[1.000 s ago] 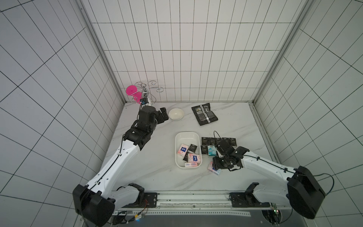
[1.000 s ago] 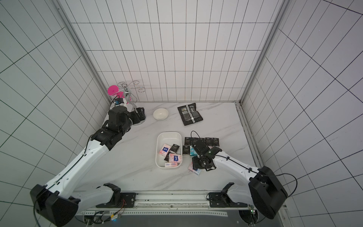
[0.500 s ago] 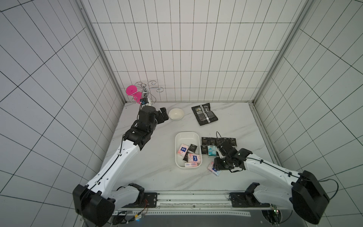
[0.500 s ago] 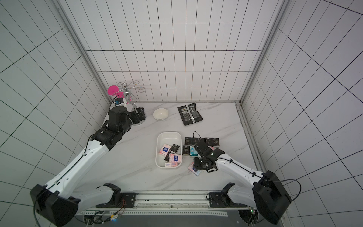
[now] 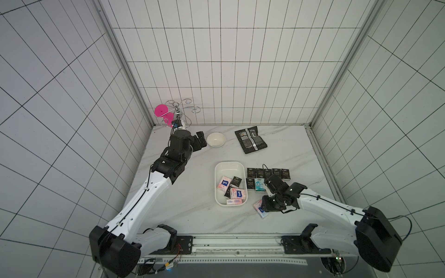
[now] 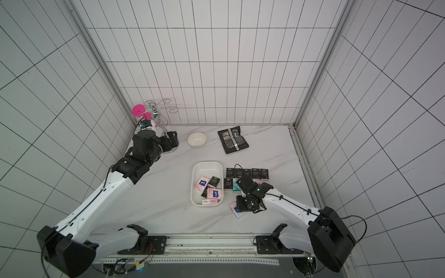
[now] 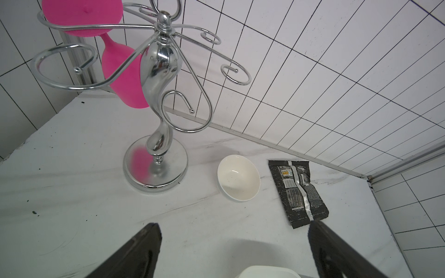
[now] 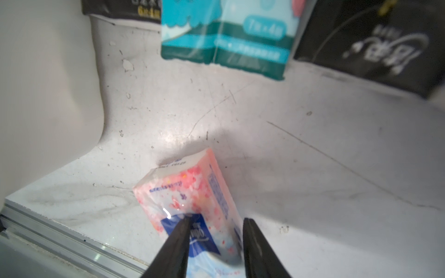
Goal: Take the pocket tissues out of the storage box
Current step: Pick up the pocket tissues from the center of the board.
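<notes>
The job looks a little past halfway, by my reckoning. Taking the far wall as 12 o'clock in the top views, the white storage box (image 5: 228, 164) sits mid-worktop (image 5: 192, 216). Five pocket tissues (image 5: 237, 193) lie in its near half: three pink-white ones with blue labels and two black.

Out on the worktop at the box's 3 o'clock is a row of black packets (image 5: 277, 173). Just in front of the row lie two more black packets and a teal packet (image 5: 259, 189). A pink packet (image 8: 187, 190) lies on the worktop at about 4 o'clock from the box, just off its near corner.

The right gripper (image 8: 216, 219) sits low over the pink packet. Its fingers are partway closed, one to each side of the packet's blue-label end. One tip touches the wrapper, but I cannot tell whether they actually pinch it.

The left gripper (image 7: 233, 225) is at the box's 11 o'clock, near the white bowl (image 7: 238, 178) and the chrome glass stand (image 7: 156, 96). Its fingers are wide apart with nothing between them.

Left to do, as I judge it: settle this pink packet, then lift the five out of the box.
</notes>
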